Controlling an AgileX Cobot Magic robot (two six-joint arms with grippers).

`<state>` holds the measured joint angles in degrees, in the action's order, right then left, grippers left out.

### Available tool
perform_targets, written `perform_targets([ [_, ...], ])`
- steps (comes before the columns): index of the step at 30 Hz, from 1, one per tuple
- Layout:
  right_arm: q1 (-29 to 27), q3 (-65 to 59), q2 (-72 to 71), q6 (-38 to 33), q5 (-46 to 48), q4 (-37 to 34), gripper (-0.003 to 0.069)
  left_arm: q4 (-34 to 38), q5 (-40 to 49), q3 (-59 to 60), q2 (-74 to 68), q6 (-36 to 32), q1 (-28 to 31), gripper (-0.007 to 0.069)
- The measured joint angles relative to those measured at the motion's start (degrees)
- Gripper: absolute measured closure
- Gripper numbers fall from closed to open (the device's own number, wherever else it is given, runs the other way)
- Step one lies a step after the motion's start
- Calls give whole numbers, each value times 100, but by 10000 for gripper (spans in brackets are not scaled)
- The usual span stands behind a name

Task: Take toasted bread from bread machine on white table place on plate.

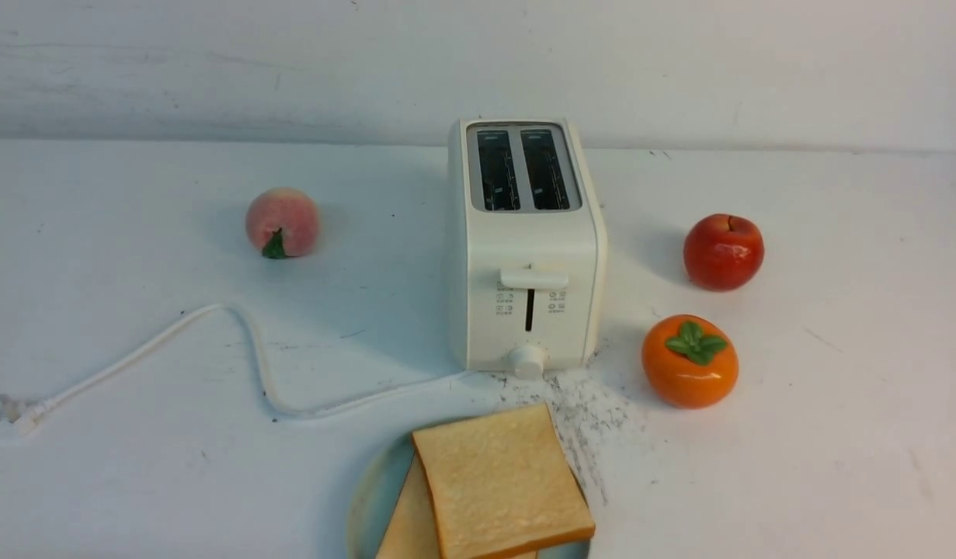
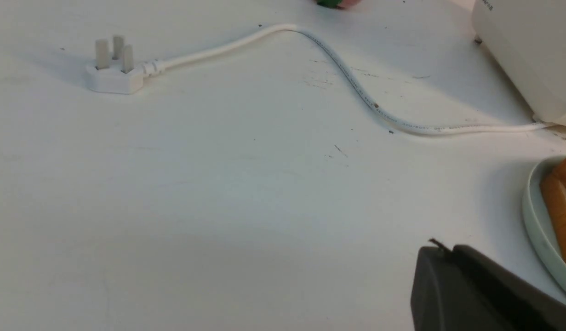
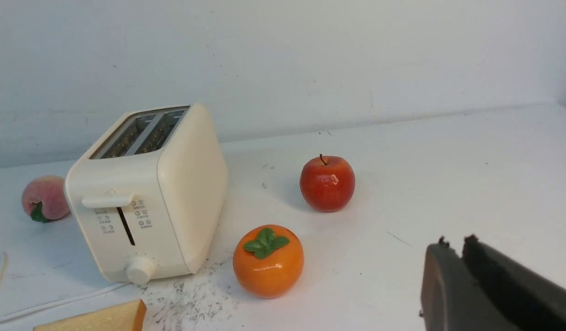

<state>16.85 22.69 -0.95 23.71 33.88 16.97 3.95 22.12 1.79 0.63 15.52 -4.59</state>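
1. Nearest you in the front view, the toasted bread (image 1: 499,485) lies as two overlapping slices on the plate (image 1: 366,497) at the near edge of the white table (image 1: 136,435). Behind it stands the bread machine (image 1: 524,248), both slots empty and its lever high. You see its cord (image 1: 245,341) trailing off to the left. A peach (image 1: 282,222) sits left of the machine; an apple (image 1: 723,251) and a persimmon (image 1: 689,360) sit to its right. Black scratch marks (image 1: 594,419) spread between plate and persimmon. Neither gripper shows here.

2. In the left wrist view, you find the left gripper (image 2: 441,250) low in the corner, its dark jaws pressed together with nothing between them. It hangs just beside the plate rim (image 2: 538,225), where the orange-brown crust (image 2: 558,216) shows. The cord runs across the table to a three-pin plug (image 2: 113,73) lying unplugged.

3. In the right wrist view, the right gripper (image 3: 453,243) shows two dark jaws clenched with only a thin seam between them, holding nothing. It is well apart from the persimmon, apple and bread machine. One slice corner (image 3: 99,317) peeks in at the edge.
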Motion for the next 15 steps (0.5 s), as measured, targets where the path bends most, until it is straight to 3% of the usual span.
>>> perform_targets([
  [15,0,0,0,0,0,0,587,0,0,0,0,0,0,608],
])
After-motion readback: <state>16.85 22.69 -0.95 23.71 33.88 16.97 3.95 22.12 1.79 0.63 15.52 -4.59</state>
